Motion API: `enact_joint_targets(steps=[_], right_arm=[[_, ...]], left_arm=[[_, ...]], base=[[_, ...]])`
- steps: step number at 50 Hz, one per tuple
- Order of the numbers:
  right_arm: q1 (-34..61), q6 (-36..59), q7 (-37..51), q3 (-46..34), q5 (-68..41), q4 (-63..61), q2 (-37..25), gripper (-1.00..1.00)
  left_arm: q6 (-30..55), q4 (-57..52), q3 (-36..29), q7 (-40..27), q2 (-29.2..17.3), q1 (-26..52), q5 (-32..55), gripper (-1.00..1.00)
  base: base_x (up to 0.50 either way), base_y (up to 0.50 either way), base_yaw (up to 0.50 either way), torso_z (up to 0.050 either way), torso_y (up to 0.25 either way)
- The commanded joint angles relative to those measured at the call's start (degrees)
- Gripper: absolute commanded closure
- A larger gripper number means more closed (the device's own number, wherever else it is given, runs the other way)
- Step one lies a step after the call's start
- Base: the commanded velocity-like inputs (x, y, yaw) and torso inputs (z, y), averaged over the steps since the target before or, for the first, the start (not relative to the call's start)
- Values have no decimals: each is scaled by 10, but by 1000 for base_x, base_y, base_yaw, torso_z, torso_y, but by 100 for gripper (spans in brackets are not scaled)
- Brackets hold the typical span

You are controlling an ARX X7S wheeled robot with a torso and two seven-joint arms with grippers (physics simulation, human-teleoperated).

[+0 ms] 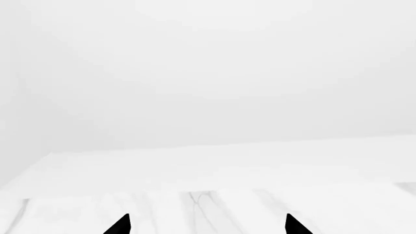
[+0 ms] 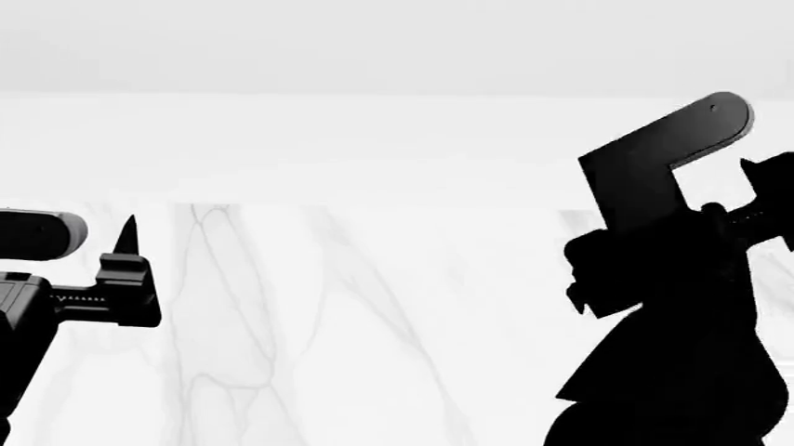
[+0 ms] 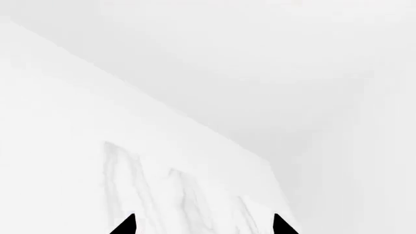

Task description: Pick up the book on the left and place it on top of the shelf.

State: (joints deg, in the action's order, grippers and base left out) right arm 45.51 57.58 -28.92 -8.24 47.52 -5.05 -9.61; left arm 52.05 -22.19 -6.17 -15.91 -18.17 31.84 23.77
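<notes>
Marble counter (image 2: 372, 325) (fingers (image 1: 120, 225) apart)

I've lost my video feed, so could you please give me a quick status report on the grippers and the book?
Left gripper open, empty. Right gripper open, empty. Book and shelf not in any view; only white marble tabletop ahead. Nothing in the way visible.

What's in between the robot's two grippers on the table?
Nothing: in the head view, only bare white marble table shows between the left gripper and the right gripper. No book or shelf is in view.
</notes>
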Motion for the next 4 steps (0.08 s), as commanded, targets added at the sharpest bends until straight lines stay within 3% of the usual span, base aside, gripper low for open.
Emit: enact_joint_targets(steps=[1,4], right_arm=[[-63,63,-39,151,-250,-164,94,-100],[-70,90,-40,161,-307,-174,92,-100]], left_arm=[[-4,-1,15,13,11,1,-6,-100],[-7,0,14,13,11,0,-6,-100]], base=[[0,0,0,0,0],[0,0,0,0,0]])
